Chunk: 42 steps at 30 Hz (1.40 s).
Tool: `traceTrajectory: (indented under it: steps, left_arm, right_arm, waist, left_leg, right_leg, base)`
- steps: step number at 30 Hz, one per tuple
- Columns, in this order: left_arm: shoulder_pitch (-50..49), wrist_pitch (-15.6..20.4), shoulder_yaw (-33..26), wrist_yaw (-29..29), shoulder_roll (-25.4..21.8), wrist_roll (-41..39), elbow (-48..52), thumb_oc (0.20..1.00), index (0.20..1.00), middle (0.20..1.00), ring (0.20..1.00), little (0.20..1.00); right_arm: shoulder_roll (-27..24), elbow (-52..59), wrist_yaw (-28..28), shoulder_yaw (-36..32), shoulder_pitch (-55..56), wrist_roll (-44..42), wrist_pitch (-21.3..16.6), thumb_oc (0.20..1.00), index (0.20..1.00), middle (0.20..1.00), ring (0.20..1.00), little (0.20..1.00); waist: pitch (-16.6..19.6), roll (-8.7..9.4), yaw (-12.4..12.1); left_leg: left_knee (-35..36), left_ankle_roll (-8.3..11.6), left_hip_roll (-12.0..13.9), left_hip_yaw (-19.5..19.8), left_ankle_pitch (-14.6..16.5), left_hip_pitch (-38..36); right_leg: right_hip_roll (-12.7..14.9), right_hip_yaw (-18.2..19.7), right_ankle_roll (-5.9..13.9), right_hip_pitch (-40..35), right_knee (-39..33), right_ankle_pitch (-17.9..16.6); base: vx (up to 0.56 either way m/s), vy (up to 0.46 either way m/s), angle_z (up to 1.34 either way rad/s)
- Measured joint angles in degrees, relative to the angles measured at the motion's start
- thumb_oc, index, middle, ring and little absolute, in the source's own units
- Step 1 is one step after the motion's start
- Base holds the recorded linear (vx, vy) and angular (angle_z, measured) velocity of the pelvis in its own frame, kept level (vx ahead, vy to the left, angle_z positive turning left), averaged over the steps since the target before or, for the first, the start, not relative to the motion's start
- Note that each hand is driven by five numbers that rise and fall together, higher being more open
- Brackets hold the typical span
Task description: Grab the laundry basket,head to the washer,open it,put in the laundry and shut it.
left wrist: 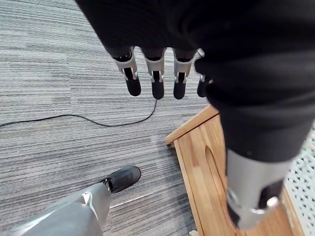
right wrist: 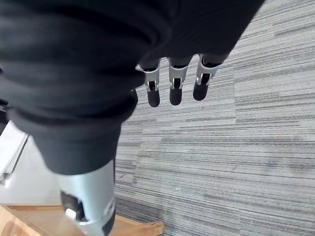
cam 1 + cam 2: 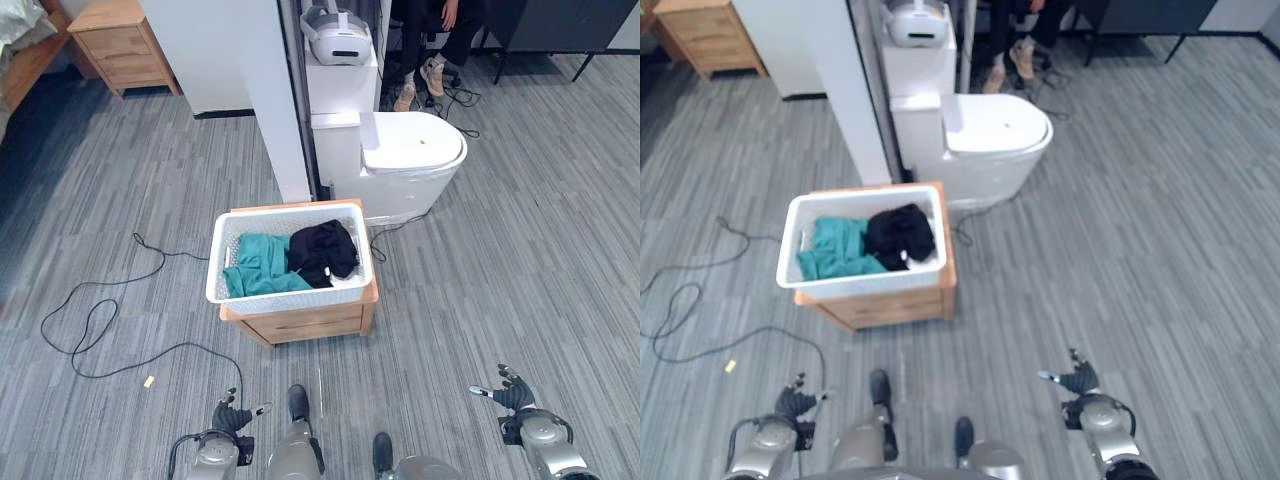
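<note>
A white laundry basket (image 3: 290, 298) sits on a low wooden cabinet (image 3: 305, 325) in the middle of the floor. Inside lie a teal garment (image 3: 262, 265) and a black garment (image 3: 324, 250). Behind it stands a white round-lidded toilet (image 3: 400, 160). My left hand (image 3: 232, 415) hangs low at the near left, fingers straight, holding nothing. My right hand (image 3: 512, 392) hangs at the near right, fingers also straight and empty. Both are well short of the basket. In the left wrist view the cabinet's wooden side (image 1: 211, 162) shows beyond the fingers (image 1: 157, 83).
A white pillar (image 3: 270, 100) rises behind the basket, left of the toilet. A black cable (image 3: 100, 310) loops across the grey floor at the left. A wooden nightstand (image 3: 120, 40) stands at the far left. A seated person's legs (image 3: 425, 50) show at the back.
</note>
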<state>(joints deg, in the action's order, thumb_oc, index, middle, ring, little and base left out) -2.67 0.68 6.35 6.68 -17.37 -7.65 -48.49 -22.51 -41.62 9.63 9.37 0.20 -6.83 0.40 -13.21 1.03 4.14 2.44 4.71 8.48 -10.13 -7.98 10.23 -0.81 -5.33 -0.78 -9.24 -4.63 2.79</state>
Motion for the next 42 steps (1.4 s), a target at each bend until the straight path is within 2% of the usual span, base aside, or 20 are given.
traceTrajectory:
  steps: [2, 3, 4, 5, 6, 7, 8, 13, 15, 16, 17, 19, 23, 30, 31, 36, 37, 38, 39, 42]
  left_arm:
    - [0.25, -0.18, 0.0, 0.09, -0.25, 0.0, -1.92, 1.0, 1.0, 1.0, 1.0, 1.0]
    - [0.19, -0.21, 0.03, 0.15, -0.61, 0.01, -1.7, 1.0, 1.0, 1.0, 1.0, 1.0]
    - [0.81, -0.14, -0.03, 0.28, -1.82, 0.01, -0.84, 1.0, 1.0, 1.0, 1.0, 1.0]
    - [1.37, -0.22, -0.04, 0.29, -2.41, 0.01, -0.94, 1.0, 1.0, 1.0, 1.0, 1.0]
    - [2.98, -0.17, 0.09, 0.5, -3.21, -0.04, -0.86, 1.0, 1.0, 1.0, 1.0, 1.0]
    - [3.56, -0.13, -0.18, 0.84, -3.74, -0.07, -0.99, 1.0, 1.0, 1.0, 1.0, 1.0]
    - [3.64, -0.14, -0.27, 0.92, -4.08, -0.07, -1.47, 1.0, 1.0, 1.0, 1.0, 1.0]
    - [2.89, 0.61, -1.51, 2.06, -5.44, -0.21, 2.55, 1.0, 1.0, 1.0, 1.0, 1.0]
    - [2.45, 0.51, -1.9, 2.15, -5.27, -0.21, 2.68, 1.0, 1.0, 1.0, 1.0, 1.0]
    - [0.64, 0.31, -2.1, 2.47, -5.25, -0.15, 6.94, 1.0, 1.0, 1.0, 1.0, 1.0]
    - [0.59, 0.64, -2.03, 2.56, -5.17, -0.11, 7.47, 1.0, 1.0, 1.0, 1.0, 1.0]
    - [0.92, 0.5, -2.09, 3.1, -5.17, -0.09, 7.35, 1.0, 1.0, 1.0, 1.0, 1.0]
    - [4.39, 0.45, -1.07, 4.96, -5.18, -0.04, 6.86, 1.0, 1.0, 1.0, 1.0, 1.0]
    - [14.53, 0.11, 4.43, 7.96, -5.34, -0.01, 2.71, 1.0, 1.0, 1.0, 1.0, 1.0]
    - [19.38, 0.08, 6.85, 9.0, -5.32, -0.02, -0.2, 1.0, 1.0, 1.0, 1.0, 1.0]
    - [29.91, -0.02, 9.79, 11.12, -5.52, -0.09, -10.65, 1.0, 1.0, 1.0, 1.0, 1.0]
    - [31.03, -0.06, 10.23, 11.52, -5.58, -0.09, -12.36, 0.912, 0.912, 0.912, 0.912, 0.912]
    - [31.8, -0.09, 10.2, 11.66, -5.68, -0.09, -13.69, 0.338, 0.338, 0.338, 0.338, 0.338]
    - [31.86, -0.07, 10.19, 11.8, -5.71, -0.1, -13.69, 0.2, 0.2, 0.2, 0.2, 0.2]
    - [31.46, 0.05, 10.09, 12.0, -5.62, -0.13, -12.12, 0.2, 0.2, 0.2, 0.2, 0.2]
  right_arm:
    - [0.46, 0.03, -0.1, 0.02, 0.35, 0.05, -0.02, 1.0, 1.0, 1.0, 1.0, 1.0]
    - [0.93, 0.32, -0.19, 0.06, 0.36, 0.06, -0.16, 1.0, 1.0, 1.0, 1.0, 1.0]
    - [2.13, 0.92, -0.43, 0.19, 0.51, 0.09, -0.42, 1.0, 1.0, 1.0, 1.0, 1.0]
    - [2.86, 0.98, -0.43, 0.14, 0.38, 0.09, -0.42, 1.0, 1.0, 1.0, 1.0, 1.0]
    - [3.46, 1.04, -0.72, 0.38, -0.85, 0.11, -0.12, 1.0, 1.0, 1.0, 1.0, 1.0]
    - [3.66, 1.78, -0.79, 1.08, -2.08, 0.12, -0.12, 1.0, 1.0, 1.0, 1.0, 1.0]
    - [3.67, 3.0, -0.88, 1.53, -2.5, 0.14, -0.28, 1.0, 1.0, 1.0, 1.0, 1.0]
    - [2.8, 6.33, -0.8, 2.78, -2.91, 0.17, -0.38, 1.0, 1.0, 1.0, 1.0, 1.0]
    - [2.71, 7.13, -0.8, 2.64, -3.02, 0.18, -0.51, 1.0, 1.0, 1.0, 1.0, 1.0]
    - [1.25, 10.99, -0.76, 4.11, -2.96, 0.19, 0.0, 1.0, 1.0, 1.0, 1.0, 1.0]
    - [0.61, 11.82, -0.82, 4.22, -3.73, 0.25, -0.81, 1.0, 1.0, 1.0, 1.0, 1.0]
    - [0.49, 11.78, -0.45, 4.73, -7.18, 0.25, -0.74, 1.0, 1.0, 1.0, 1.0, 1.0]
    - [0.37, 11.24, 0.12, 6.89, -12.27, 0.12, -0.6, 1.0, 1.0, 1.0, 1.0, 1.0]
    - [1.83, 3.89, 1.49, 12.51, -20.32, -1.04, -0.66, 1.0, 1.0, 1.0, 1.0, 1.0]
    - [2.79, -1.69, 2.68, 13.19, -25.06, -1.28, -0.52, 1.0, 1.0, 1.0, 1.0, 1.0]
    - [5.46, -8.12, 2.91, 16.31, -32.29, -5.16, -1.17, 1.0, 1.0, 1.0, 1.0, 1.0]
    - [5.8, -8.91, 2.92, 16.38, -33.15, -5.69, -1.74, 0.853, 0.853, 0.853, 0.853, 0.853]
    - [5.77, -8.67, 2.92, 16.4, -33.87, -6.72, -2.49, 0.2, 0.2, 0.2, 0.2, 0.2]
    - [5.77, -8.38, 2.92, 16.4, -34.13, -7.21, -2.72, 0.2, 0.2, 0.2, 0.2, 0.2]
    - [5.88, -7.58, 3.14, 16.47, -34.01, -7.93, -2.86, 0.2, 0.2, 0.2, 0.2, 0.2]
  waist:
    - [0.9, 0.13, -0.12]
    - [1.33, 0.44, -0.35]
    - [2.25, 1.68, -0.34]
    - [2.36, 2.03, 0.17]
    - [2.12, 1.79, -0.43]
    - [1.72, 1.59, -1.06]
    - [1.19, 1.24, -1.2]
    - [0.97, 2.25, -1.38]
    - [1.12, 2.62, -1.1]
    - [0.94, 1.91, -1.2]
    - [0.86, 1.75, -1.52]
    - [0.64, 0.64, -2.61]
    - [0.48, -0.58, -2.81]
    - [-0.1, -2.02, -2.87]
    - [-1.16, -2.53, -2.8]
    - [-5.08, -2.8, -2.63]
    - [-5.54, -2.73, -2.59]
    - [-5.65, -2.75, -2.51]
    - [-5.88, -2.73, -2.52]
    - [-6.19, -2.68, -2.63]
  left_leg:
    - [0.67, -2.52, -1.75, -0.36, -2.23, -2.75]
    - [0.42, -3.46, -2.46, -1.08, -2.16, -2.96]
    - [0.29, -5.26, -4.99, -2.17, -0.75, -3.34]
    - [0.05, -6.19, -6.32, -2.21, -0.06, -3.46]
    - [0.47, -7.88, -7.02, -3.98, 1.23, -4.18]
    - [0.99, -8.9, -7.2, -5.2, 1.99, -4.85]
    - [0.97, -8.3, -7.3, -5.57, 1.57, -5.54]
    - [2.01, -6.71, -9.14, -6.16, 4.77, -9.26]
    - [1.73, -6.73, -9.48, -4.67, 4.74, -9.27]
    - [1.5, -6.05, -8.97, -3.02, 5.22, -9.41]
    - [1.55, -6.01, -8.58, -2.97, 5.02, -9.36]
    - [1.57, -5.91, -7.52, -2.92, 5.07, -9.37]
    - [1.53, -5.9, -6.58, -0.48, 5.03, -8.96]
    - [0.47, -5.71, -6.59, 0.0, 4.88, -5.38]
    - [0.1, -5.67, -6.52, -0.03, 4.85, -2.65]
    - [0.13, -5.2, -6.33, -0.23, 4.51, -0.28]
    - [0.11, -5.2, -6.32, -0.26, 4.51, -0.13]
    - [0.1, -5.2, -6.33, -0.34, 4.51, 0.75]
    - [0.11, -5.2, -6.32, -0.4, 4.51, 0.84]
    - [0.13, -5.19, -6.34, -0.38, 4.51, 0.67]
  right_leg:
    - [2.24, 1.19, 1.96, 0.13, 3.22, 3.14]
    - [3.31, 1.28, 2.52, 1.23, 5.36, 4.16]
    - [6.19, 1.11, 3.23, 3.99, 9.77, 5.21]
    - [7.61, 1.02, 4.14, 4.93, 12.54, 6.09]
    - [8.85, 2.24, 5.48, 11.19, 23.11, 7.43]
    - [9.03, 2.83, 5.54, 15.9, 30.54, 8.07]
    - [9.46, 3.0, 5.68, 17.94, 33.67, 8.74]
    - [6.45, 2.66, 5.74, 23.48, 24.93, 8.56]
    - [5.88, 2.35, 4.95, 22.49, 20.85, 5.47]
    - [4.35, 3.27, 4.51, 20.12, 16.65, 1.72]
    - [4.08, 2.82, 3.69, 19.61, 15.06, 0.01]
    - [2.78, 2.41, 2.81, 17.81, 11.65, -1.2]
    - [1.62, 0.63, 0.65, 14.26, 5.25, -4.2]
    - [1.59, -0.12, 0.11, 15.01, 1.31, -5.8]
    - [1.47, -0.01, 0.32, 17.59, 1.03, -6.41]
    - [1.26, 0.66, -0.27, 20.45, 1.35, -7.07]
    - [1.25, 0.88, -0.27, 20.79, 1.54, -7.07]
    - [1.25, 1.26, -0.27, 21.93, 1.81, -7.07]
    - [1.24, 1.38, -0.27, 22.19, 1.99, -7.07]
    - [1.25, 1.47, -0.27, 22.06, 2.11, -7.07]
  base:
    - [0.13, 0.159, -0.29]
    - [0.11, 0.181, -0.34]
    - [0.11, 0.222, -0.14]
    - [0.16, 0.237, -0.31]
    - [0.15, 0.177, -0.56]
    - [0.21, 0.153, -0.72]
    - [0.16, 0.062, -0.54]
    - [0.15, -0.038, 0.01]
    - [0.14, -0.106, 0.38]
    - [0.08, -0.082, 0.44]
    - [0.09, -0.08, 0.24]
    - [0.07, -0.071, 0.0]
    - [0.02, -0.037, 0.18]
    - [-0.11, -0.013, 0.05]
    - [-0.1, 0.001, -0.01]
    - [-0.07, 0.024, -0.08]
    - [-0.04, 0.029, -0.13]
    - [-0.03, 0.019, -0.14]
    - [-0.02, 0.011, -0.11]
    - [0.0, 0.002, -0.01]
